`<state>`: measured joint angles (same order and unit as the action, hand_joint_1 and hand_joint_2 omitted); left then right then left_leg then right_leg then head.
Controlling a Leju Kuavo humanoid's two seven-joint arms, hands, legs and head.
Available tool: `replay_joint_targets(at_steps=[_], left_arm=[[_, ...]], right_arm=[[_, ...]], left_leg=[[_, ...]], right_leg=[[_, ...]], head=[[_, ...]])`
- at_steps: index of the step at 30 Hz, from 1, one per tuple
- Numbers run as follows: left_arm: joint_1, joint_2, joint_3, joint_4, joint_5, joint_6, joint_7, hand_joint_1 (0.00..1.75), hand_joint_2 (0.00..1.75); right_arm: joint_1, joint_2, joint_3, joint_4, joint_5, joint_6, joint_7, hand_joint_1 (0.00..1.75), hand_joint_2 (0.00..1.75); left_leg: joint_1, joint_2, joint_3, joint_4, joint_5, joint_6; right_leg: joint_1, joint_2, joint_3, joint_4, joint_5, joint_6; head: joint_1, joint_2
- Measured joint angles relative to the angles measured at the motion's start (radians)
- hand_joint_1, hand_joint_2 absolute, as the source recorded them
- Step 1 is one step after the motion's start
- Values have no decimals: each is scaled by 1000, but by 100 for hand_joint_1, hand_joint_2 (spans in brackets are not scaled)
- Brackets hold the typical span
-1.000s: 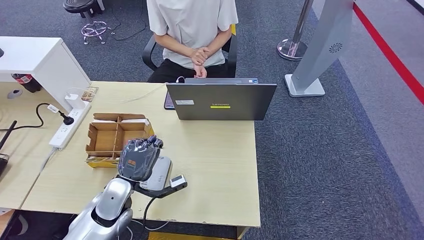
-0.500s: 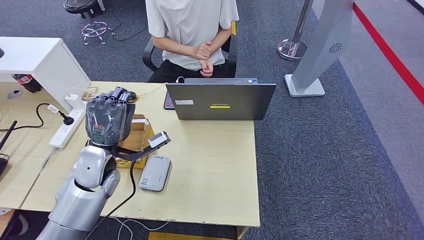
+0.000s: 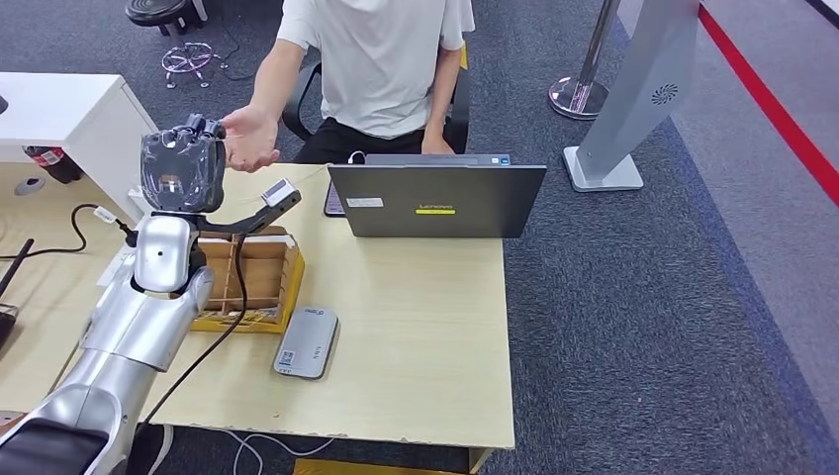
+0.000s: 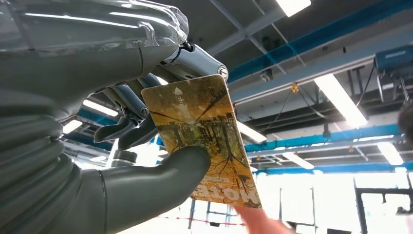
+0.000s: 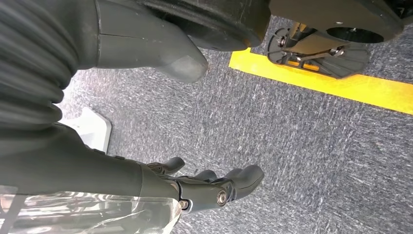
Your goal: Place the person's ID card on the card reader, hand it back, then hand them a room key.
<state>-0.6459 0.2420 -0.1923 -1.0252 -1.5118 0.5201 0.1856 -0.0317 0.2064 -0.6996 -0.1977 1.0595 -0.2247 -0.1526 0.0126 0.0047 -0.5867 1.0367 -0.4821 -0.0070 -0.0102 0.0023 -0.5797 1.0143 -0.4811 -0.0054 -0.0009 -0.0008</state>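
Observation:
My left hand (image 3: 181, 173) is raised above the table's far left corner, close to the person's outstretched open palm (image 3: 247, 139). In the left wrist view the thumb (image 4: 160, 175) and fingers pinch a yellow-orange room key card (image 4: 204, 136) printed with a tree picture and hotel lettering. A fingertip of the person (image 4: 258, 222) reaches the card's free end. The grey card reader (image 3: 306, 342) lies flat on the table near the front edge, with nothing on it. My right hand (image 5: 204, 187) hangs over the carpet with its fingers apart, holding nothing.
A compartmented cardboard box (image 3: 259, 279) sits beside the reader, partly behind my left arm. An open laptop (image 3: 435, 200) stands at the table's far edge before the seated person (image 3: 376, 59). A power strip (image 3: 124, 259) and a white cabinet (image 3: 69, 119) are at the left.
My left arm has risen from the reader and box up toward the person, carrying the card. The person has unclasped their hands and stretched one out to my hand.

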Motion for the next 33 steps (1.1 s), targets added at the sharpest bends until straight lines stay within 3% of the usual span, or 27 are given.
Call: replay_joint_targets(at_steps=[6, 10, 27, 30, 33], left_arm=[[-3, 3, 0, 60, 0, 3, 1, 175, 175], [-3, 2, 0, 78, 0, -1, 0, 0, 175], [37, -27, 3, 39, 0, -11, -50, 0, 175], [87, -46, 6, -35, 2, -10, -83, 0, 175], [190, -68, 6, -173, 9, -13, -120, 0, 175]], right_arm=[[0, 0, 0, 0, 0, 0, 3, 0, 175], [0, 0, 0, 0, 0, 0, 1, 0, 175], [-1, 0, 0, 0, -2, -4, 3, 0, 175], [-1, 0, -2, 0, -9, -6, 4, 0, 175], [0, 0, -10, 0, -24, -13, 1, 0, 175]], left_leg=[[0, 0, -1, 0, 0, 0], [0, 1, -2, 0, 0, 0], [0, 0, -2, 0, -1, 0], [0, 1, -2, 0, -1, 0], [-1, 2, -2, 0, -3, 0]], right_leg=[[0, 0, -1, 0, 0, 0], [0, 1, -2, 0, 0, 0], [0, 1, -2, 0, 0, 0], [0, 1, -2, 0, 0, 0], [0, 3, -2, -1, -1, 1]], head=[[0, 0], [0, 0], [0, 0], [0, 0], [0, 0]])
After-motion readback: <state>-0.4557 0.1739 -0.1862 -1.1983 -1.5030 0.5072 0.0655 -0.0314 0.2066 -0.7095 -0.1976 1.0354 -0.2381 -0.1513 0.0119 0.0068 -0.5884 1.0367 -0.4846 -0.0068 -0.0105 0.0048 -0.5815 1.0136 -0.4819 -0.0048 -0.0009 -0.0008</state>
